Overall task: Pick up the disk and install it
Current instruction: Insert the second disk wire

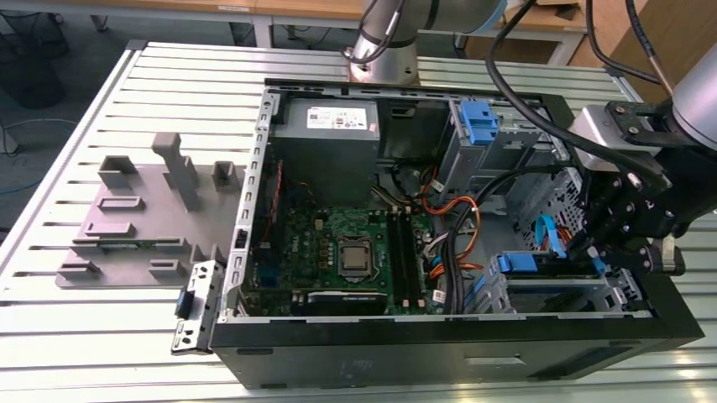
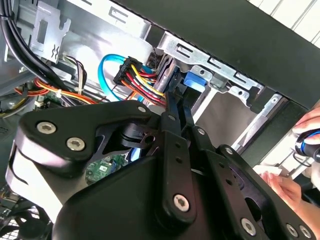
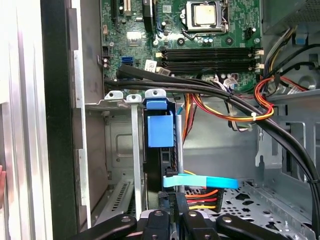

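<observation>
The disk [image 1: 546, 274] sits edge-up in the metal drive cage [image 1: 622, 294] at the front corner of the open computer case, on the exterior view's right. Its blue carrier [image 3: 160, 131] shows end-on in the first wrist view, and its blue tab [image 2: 196, 80] shows in the second. My gripper [image 1: 589, 252] hangs right over the cage, its black fingers [image 2: 169, 117] drawn together into a narrow gap, so it is shut. Its tips [image 3: 176, 220] are at the disk's near end. Whether they pinch part of it is hidden.
A light-blue flat cable [image 3: 200, 182] and red-yellow-orange power wires [image 2: 142, 82] cross close to the fingers. The motherboard [image 1: 336, 243], the power supply [image 1: 336, 126] and a blue bracket [image 1: 478, 123] fill the case. A person's hand [image 2: 300, 145] is just outside the case wall. Grey fixtures [image 1: 146, 210] stand on the table.
</observation>
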`<state>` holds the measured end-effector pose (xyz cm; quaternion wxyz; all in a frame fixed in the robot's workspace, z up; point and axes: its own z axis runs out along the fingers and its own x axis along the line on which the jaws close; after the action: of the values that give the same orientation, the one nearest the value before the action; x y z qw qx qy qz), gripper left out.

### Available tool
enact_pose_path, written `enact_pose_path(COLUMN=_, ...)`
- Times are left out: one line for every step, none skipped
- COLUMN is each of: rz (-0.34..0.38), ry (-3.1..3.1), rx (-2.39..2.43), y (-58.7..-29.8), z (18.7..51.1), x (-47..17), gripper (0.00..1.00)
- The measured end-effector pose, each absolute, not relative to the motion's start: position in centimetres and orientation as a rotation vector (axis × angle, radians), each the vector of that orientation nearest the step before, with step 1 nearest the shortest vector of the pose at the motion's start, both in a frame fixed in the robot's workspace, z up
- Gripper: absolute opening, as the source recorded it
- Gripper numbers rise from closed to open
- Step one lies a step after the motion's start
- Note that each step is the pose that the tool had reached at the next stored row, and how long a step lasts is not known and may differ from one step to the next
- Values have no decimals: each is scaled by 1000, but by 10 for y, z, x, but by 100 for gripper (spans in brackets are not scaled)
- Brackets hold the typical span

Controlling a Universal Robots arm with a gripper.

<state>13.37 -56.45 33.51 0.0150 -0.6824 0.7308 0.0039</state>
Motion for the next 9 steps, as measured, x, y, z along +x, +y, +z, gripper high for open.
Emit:
enact_pose_path(rz=12, ry=2274, rx=-2123, y=-564, z=335, x=134, gripper=16)
enact_pose_path(rz=12, ry=2274, rx=-2123, y=-564, z=335, x=134, gripper=16)
enact_pose_path(rz=12, ry=2274, rx=-2123, y=-564, z=335, x=133, gripper=16)
enact_pose_path(rz=12, ry=2274, rx=-2123, y=-564, z=335, x=133, gripper=16)
enact_pose_path(rz=12, ry=2274, rx=-2123, y=-564, z=335, x=133, gripper=16)
enact_pose_path(rz=12, ry=2274, rx=-2123, y=-564, z=335, x=133, gripper=16)
enact_pose_path(rz=12, ry=2274, rx=-2123, y=-564, z=336, x=133, gripper=16)
enact_pose_path(rz=12, ry=2274, rx=-2123, y=-564, z=336, x=133, gripper=16)
enact_pose_path(rz=12, ry=2274, rx=-2123, y=-564, z=337, x=133, gripper=16)
